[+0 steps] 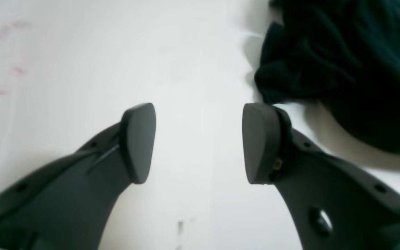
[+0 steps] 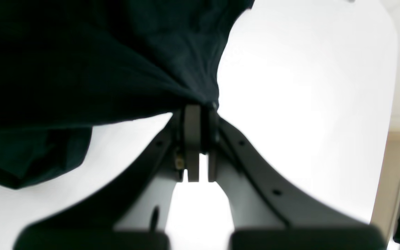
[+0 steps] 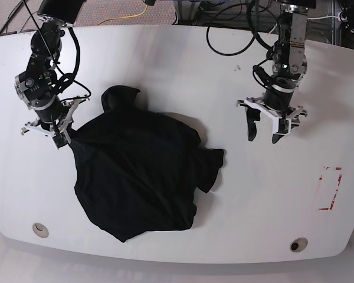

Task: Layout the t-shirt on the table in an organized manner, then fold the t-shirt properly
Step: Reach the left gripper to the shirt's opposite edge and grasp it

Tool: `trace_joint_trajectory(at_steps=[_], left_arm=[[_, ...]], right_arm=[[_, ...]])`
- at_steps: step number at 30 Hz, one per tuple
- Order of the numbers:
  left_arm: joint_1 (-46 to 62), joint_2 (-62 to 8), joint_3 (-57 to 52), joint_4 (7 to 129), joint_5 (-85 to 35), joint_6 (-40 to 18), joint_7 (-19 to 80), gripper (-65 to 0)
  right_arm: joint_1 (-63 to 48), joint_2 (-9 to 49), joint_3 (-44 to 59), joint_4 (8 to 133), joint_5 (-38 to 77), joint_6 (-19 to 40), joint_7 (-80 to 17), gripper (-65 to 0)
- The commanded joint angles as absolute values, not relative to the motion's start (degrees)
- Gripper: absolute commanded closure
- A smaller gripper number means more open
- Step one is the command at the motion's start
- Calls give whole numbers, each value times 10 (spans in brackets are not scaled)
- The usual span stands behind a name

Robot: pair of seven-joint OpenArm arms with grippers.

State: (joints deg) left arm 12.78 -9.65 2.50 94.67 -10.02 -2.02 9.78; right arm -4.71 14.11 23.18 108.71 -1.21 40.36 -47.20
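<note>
Base view showed the t-shirt [image 3: 138, 177] crumpled on the table [image 3: 183, 71], left-centre, running twd the near edge; folds hid sleeves and collar. Right gripper [image 3: 64, 140] had fingers pressed together, pinching the shirt's upper-left edge. Left gripper [image 3: 264, 133] hung w/ fingers spread, nothing between, well apart from the fabric. Red dashed mark [image 3: 330, 188] sat nr the right edge; grommets [image 3: 40, 229] nr the near edge. Surface glossy white. Wrist views blurred.

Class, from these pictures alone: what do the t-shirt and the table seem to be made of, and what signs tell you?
The t-shirt: soft black cloth, probably knit cotton; matte, it bunches and drapes in folds. The table: hard, smooth white top, possibly laminate or coated board; glossy, with soft reflections and faint scuffs. Neither material is certain from looks alone.
</note>
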Motion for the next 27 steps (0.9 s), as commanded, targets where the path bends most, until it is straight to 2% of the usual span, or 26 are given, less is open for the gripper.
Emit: trace_joint_trajectory(at_steps=[1,11,27], left_arm=[[94,-95,51,924,-100,-22,84,-371],[6,-76,100,832,-102,-22,83,-371],[-75,-73,182,724,-102,-22,81,-371]], right_arm=[[-40,148,234,1098,-8,400,-462,0],[-40,147,234,1098,-8,400,-462,0],[-50,147,235,1119,-9,400,-462,0]])
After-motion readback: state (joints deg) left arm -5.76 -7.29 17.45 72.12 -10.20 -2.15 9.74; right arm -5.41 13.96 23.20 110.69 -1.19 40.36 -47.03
